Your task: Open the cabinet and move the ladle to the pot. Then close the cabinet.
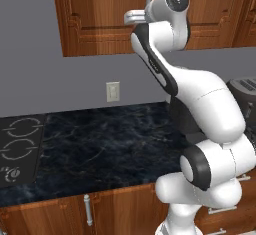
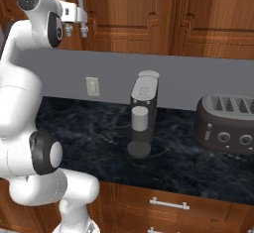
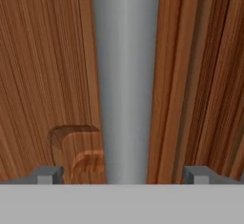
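A: Where is the cabinet (image 2: pixel 149 9) now?

B: It hangs on the wall above the counter, and both doors look closed. The ladle I cannot see; I judge that it is inside, behind the doors.

A: And the gripper (image 3: pixel 123 174)?

B: It is raised up to the door. In the hand view one silver bar handle (image 3: pixel 125 75) runs straight up between the two finger tips (image 3: pixel 46 174), and the jaws stand wide apart, one tip on each side of the bar. They hold nothing. I think the hand is placed so that closing it would take the handle, to pull the door open.

A: What is under it?

B: A dark marble counter (image 1: pixel 110 144), with a grey wall behind and a pale wall outlet (image 1: pixel 113 91). To the left there is a black cooktop (image 1: pixel 17 146). To the right stand a coffee machine (image 2: pixel 143 115) and, farther right, a dark toaster (image 2: pixel 225 123). Below the counter are low wooden cabinets (image 2: pixel 173 204).
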Robot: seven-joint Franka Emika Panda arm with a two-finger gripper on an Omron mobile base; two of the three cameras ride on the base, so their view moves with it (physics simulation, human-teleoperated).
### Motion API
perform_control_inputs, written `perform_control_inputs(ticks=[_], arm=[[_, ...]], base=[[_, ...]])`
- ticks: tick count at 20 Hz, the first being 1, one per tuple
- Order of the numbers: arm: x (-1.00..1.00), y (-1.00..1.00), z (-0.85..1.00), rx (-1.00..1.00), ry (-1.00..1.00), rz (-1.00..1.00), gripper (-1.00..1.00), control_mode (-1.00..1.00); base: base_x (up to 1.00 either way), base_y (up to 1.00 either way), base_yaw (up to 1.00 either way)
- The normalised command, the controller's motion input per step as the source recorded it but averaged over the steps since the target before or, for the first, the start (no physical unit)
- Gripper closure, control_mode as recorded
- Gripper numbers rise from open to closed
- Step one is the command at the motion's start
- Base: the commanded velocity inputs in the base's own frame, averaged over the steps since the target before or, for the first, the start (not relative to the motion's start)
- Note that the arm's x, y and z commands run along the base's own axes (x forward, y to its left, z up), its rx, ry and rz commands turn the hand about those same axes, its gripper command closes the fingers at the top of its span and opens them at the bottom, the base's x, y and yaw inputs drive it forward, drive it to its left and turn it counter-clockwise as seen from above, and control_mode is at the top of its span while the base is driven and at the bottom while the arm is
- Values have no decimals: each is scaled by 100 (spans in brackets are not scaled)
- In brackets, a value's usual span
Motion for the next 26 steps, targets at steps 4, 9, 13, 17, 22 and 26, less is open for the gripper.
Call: perform_control_inputs(ticks=[4, 9, 13, 17, 22, 26], arm=[[12, 31, -20, 1, -1, 1, 100, -100], [-4, 69, -14, 0, -5, 4, 100, -100], [-36, 72, 0, 0, -8, 0, 100, -100], [-40, 80, 0, -1, -2, 0, 100, -100], [-68, 85, 5, -1, -2, 0, 100, -100], [-97, 81, 26, 0, 0, 0, 100, -100]], base=[[0, 0, 0], [0, 0, 0], [0, 0, 0], [0, 0, 0], [0, 0, 0], [0, 0, 0]])
